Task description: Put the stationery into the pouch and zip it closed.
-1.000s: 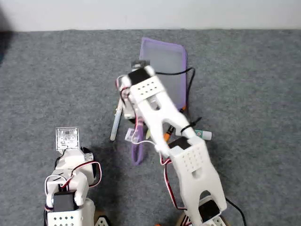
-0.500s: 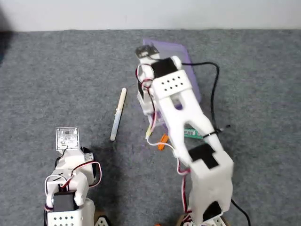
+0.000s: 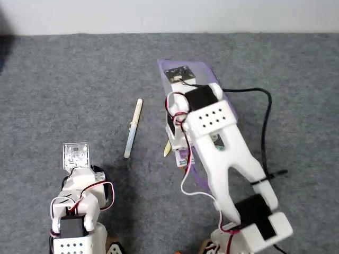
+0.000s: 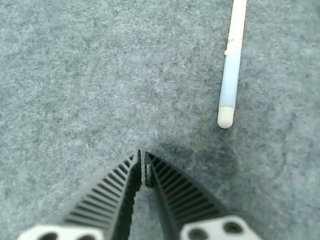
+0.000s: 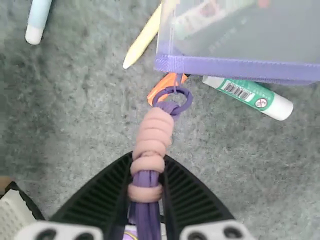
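The right gripper (image 5: 147, 167) stays clamped on the pull cord (image 5: 152, 132), a purple strap wound with pink. Since a second ago its arm has swung right and back toward its base, and the purple pouch (image 3: 205, 71) has come nearer the base with it. A green glue stick (image 5: 247, 93), a yellow stick (image 5: 145, 37) and an orange item (image 5: 161, 91) lie at the pouch's edge on the grey carpet (image 3: 63, 79). The white pen (image 3: 132, 128) has not moved and lies apart from the pouch. The left gripper (image 4: 142, 161) hangs pressed together and empty near the pen's tip.
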Tool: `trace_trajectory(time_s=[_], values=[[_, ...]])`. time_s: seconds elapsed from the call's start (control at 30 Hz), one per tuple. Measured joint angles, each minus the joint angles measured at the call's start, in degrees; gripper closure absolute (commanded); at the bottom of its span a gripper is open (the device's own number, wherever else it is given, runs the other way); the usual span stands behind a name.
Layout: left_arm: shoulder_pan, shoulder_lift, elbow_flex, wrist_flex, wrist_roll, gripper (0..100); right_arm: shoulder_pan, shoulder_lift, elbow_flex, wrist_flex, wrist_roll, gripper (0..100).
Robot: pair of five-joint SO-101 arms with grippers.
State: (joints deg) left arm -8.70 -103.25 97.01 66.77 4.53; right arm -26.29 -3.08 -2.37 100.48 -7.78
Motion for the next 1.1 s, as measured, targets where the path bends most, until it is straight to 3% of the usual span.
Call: trace_trajectory(time_s=[0.17,0.4,0.67,0.97,1.1], values=[[0.09,0.00,0.00,2.02,0.00,98,-0.09,-5.01,5.89,0.00,2.90,99.1],[2.11,0.00,-4.84,-3.34,0.00,98,-0.09,-16.00,11.34,-1.32,8.97,99.1],[13.54,0.00,-15.21,-4.48,6.51,71,-7.30,-28.22,11.60,-4.84,13.63,99.1],[25.41,-0.09,-18.29,-4.48,9.85,76,-14.24,-33.41,11.60,-4.92,13.98,99.1],[26.99,-0.09,-18.29,-4.48,9.85,76,-14.77,-34.81,11.60,-4.92,13.98,99.1]])
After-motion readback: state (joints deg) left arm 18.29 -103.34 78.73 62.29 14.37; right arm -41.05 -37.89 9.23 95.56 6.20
